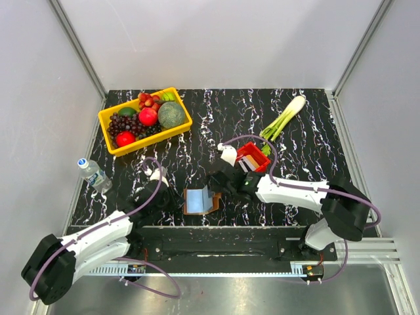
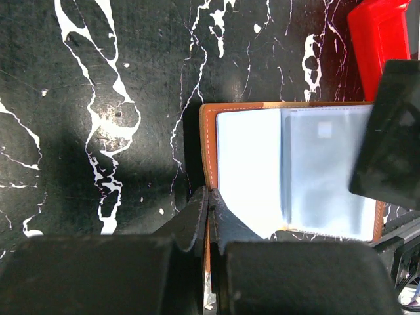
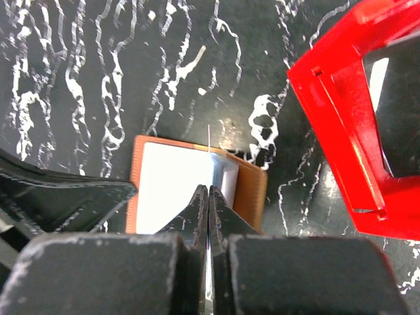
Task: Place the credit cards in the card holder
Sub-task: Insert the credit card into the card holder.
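The brown card holder (image 1: pixel 200 200) lies open on the black marble table, pale blue inside. My left gripper (image 2: pixel 209 197) is shut on the holder's brown left edge (image 2: pixel 209 141). My right gripper (image 3: pixel 209 193) is shut on one of the holder's clear plastic pages, seen edge-on and standing over the holder's inner fold (image 3: pixel 252 190). In the top view the right gripper (image 1: pixel 220 184) is at the holder's right side and the left gripper (image 1: pixel 173 197) at its left. Credit cards (image 1: pixel 249 164) stand in the red bin (image 1: pixel 254 152); the right wrist view shows a dark one (image 3: pixel 401 111).
The red bin (image 3: pixel 341 125) sits just right of and beyond the holder. A yellow basket of fruit (image 1: pixel 146 120) is at the back left, a water bottle (image 1: pixel 94 173) at the left edge, and a leek (image 1: pixel 283 118) at the back right.
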`<control>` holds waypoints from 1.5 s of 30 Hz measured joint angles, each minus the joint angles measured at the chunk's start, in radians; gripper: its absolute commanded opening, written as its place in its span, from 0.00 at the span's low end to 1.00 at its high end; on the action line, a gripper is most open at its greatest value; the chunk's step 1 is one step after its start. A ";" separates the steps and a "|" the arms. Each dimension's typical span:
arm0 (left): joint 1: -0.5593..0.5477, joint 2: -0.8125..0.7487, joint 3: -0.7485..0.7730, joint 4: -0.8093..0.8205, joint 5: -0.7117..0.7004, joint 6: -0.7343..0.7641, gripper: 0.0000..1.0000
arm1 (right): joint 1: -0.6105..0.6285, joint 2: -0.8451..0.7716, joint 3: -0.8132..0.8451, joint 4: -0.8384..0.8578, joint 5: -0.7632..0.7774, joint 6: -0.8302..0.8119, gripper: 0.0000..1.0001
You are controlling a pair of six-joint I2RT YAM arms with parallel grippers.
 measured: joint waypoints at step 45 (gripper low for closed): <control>0.000 -0.070 -0.117 0.100 -0.025 -0.155 0.00 | -0.129 0.051 -0.344 0.489 -0.370 0.120 0.00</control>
